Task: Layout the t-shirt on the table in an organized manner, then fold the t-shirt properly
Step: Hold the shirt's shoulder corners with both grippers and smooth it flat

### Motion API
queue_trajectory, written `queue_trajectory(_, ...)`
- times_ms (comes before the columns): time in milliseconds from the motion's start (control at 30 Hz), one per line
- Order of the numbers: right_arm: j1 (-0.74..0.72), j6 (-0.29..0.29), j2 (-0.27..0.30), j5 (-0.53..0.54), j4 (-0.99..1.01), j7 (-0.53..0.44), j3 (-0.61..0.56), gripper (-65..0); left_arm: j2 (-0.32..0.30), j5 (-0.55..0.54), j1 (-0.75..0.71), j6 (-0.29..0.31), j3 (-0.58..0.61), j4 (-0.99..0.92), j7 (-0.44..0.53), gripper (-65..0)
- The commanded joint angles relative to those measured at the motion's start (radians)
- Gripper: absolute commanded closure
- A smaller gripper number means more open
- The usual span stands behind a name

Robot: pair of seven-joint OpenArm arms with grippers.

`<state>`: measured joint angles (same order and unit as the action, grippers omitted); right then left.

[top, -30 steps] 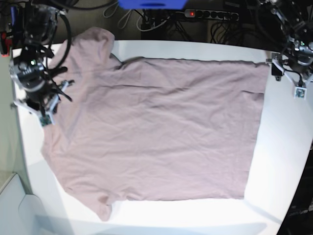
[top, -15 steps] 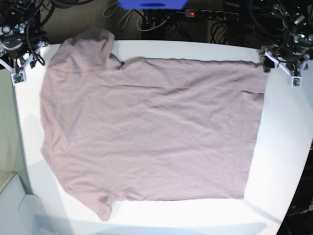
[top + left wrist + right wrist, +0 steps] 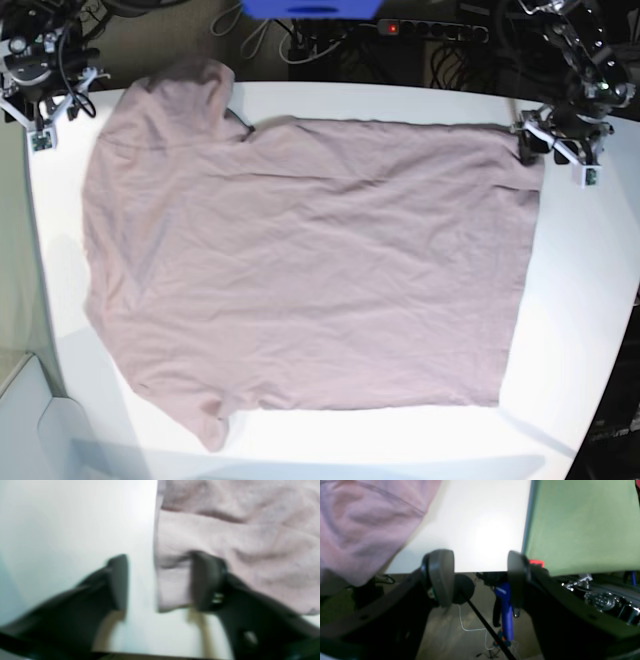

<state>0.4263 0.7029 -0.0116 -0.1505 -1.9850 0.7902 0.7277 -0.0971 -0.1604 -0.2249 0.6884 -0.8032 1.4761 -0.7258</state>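
Observation:
The mauve-pink t-shirt [image 3: 310,270] lies spread flat on the white table [image 3: 590,300], with its neck end to the left and its hem to the right. My left gripper [image 3: 553,148] is at the hem's far right corner. In the left wrist view the left gripper [image 3: 162,582] is open and blurred, and the t-shirt [image 3: 225,530] has its corner between the fingers, one finger [image 3: 207,580] over the cloth. My right gripper [image 3: 55,115] hangs open and empty at the table's far left corner. In the right wrist view the right gripper [image 3: 480,577] is beside the sleeve [image 3: 362,525].
A power strip [image 3: 430,30] and cables run behind the table, with a blue object [image 3: 310,8] at the back. A green panel [image 3: 582,525] stands along the table's left side. A white box [image 3: 30,420] sits at the near left corner.
My right gripper left the shirt's neck-end edge and drew back to the far left corner, opening. My left gripper moved inward onto the hem corner, and its jaws have narrowed.

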Motion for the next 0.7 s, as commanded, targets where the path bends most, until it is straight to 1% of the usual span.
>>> queue_trajectory(0, 0.004, -0.005, 0.011, -0.002, -0.017, -0.01, 0.003, -33.8, 0.001, 0.023, -0.009, 0.01, 0.003, -0.005, -0.064, -24.5)
queue_trajectory(100, 0.019, -0.005, 0.011, -0.001, -0.017, -0.01, 0.003, -34.0, 0.0, 0.025, -0.008, 0.01, 0.003, -0.005, -0.065, -6.3)
queue_trajectory(133, 0.024, -0.005, 0.008, -0.001, -0.017, -0.01, 0.0, -34.1, 0.0, 0.025, -0.008, 0.01, 0.003, -0.005, -0.065, -2.4)
queue_trajectory(167, 0.024, -0.005, 0.0, -0.001, -0.015, -0.01, -0.01, -34.2, -0.002, 0.026, -0.008, 0.01, 0.003, -0.005, -0.065, 0.0)
queue_trajectory(267, 0.029, -0.005, -0.009, -0.001, -0.015, -0.01, -0.052, -34.3, -0.002, 0.031, -0.008, 0.01, 0.003, -0.005, -0.068, 0.0)
queue_trajectory(367, 0.036, -0.005, -0.046, -0.001, -0.015, -0.01, -0.09, -34.4, -0.003, 0.032, -0.008, 0.01, 0.003, -0.005, -0.07, 0.0)
queue_trajectory(500, 0.038, -0.005, -0.07, -0.001, -0.015, -0.01, -0.147, -34.5, -0.005, 0.032, -0.008, 0.01, 0.003, -0.005, -0.067, -0.1)
queue_trajectory(667, 0.03, -0.005, -0.078, -0.001, 0.031, -0.01, -0.165, -34.5, 0.0, 0.023, -0.009, 0.01, -0.003, 0.008, -0.067, -0.1)
